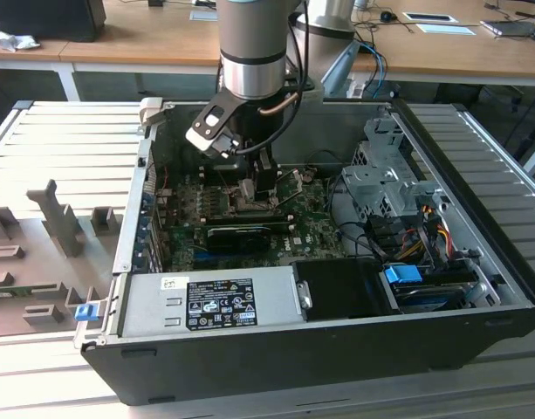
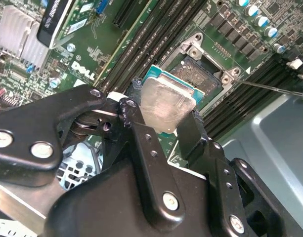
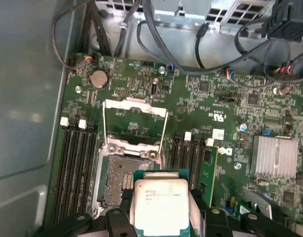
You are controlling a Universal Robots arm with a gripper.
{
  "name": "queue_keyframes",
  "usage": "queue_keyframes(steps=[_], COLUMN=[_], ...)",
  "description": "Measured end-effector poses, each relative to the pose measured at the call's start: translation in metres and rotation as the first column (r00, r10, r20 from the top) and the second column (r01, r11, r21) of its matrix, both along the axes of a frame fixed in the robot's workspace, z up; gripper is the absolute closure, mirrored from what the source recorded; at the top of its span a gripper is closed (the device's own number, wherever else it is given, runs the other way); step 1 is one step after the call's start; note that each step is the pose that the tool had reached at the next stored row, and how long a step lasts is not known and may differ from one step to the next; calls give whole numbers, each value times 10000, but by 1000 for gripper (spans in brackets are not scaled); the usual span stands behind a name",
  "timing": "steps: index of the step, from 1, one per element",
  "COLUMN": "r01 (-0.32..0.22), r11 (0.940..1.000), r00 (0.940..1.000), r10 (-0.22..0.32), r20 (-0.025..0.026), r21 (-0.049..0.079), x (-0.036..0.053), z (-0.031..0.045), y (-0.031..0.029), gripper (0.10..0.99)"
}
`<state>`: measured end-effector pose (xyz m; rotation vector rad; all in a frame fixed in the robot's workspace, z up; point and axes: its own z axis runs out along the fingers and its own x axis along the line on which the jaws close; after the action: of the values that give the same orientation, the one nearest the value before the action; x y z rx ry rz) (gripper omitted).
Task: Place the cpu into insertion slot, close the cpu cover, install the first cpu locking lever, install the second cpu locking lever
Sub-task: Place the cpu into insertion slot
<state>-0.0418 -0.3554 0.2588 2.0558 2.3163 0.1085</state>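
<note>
1. The grey box [image 1: 145,305] inside the computer case [image 1: 276,367] carries a printed label [image 1: 219,303], and faint print marks the cpu [image 3: 160,205].
2. The hand [image 3: 161,217] grips the cpu by two edges, close over the bare socket [image 3: 122,175]. The cpu cover [image 3: 136,104] stands raised.
3. The case rests on a grey slatted surface [image 1: 49,131], with wooden desks [image 1: 145,35] behind.

Soft, even daylight falls into the computer case [image 1: 293,358]; a pale glare lies on the cpu [image 2: 166,106], and shadows there are weak.
</note>
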Motion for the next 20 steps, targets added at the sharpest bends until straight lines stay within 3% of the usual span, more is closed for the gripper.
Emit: queue_keyframes(steps=[4, 12, 17, 20], r01=[205, 207, 695, 704], r11=[9998, 9998, 9976, 9975], r00=[9998, 9998, 9976, 9975], r10=[-205, -207, -695, -704], r20=[0, 0, -1, 0], r21=[-2, -5, -6, -7], x=[5, 52, 52, 53], z=[-63, -111, -128, -139], y=[53, 129, 156, 233], gripper=[557, 557, 557, 557])
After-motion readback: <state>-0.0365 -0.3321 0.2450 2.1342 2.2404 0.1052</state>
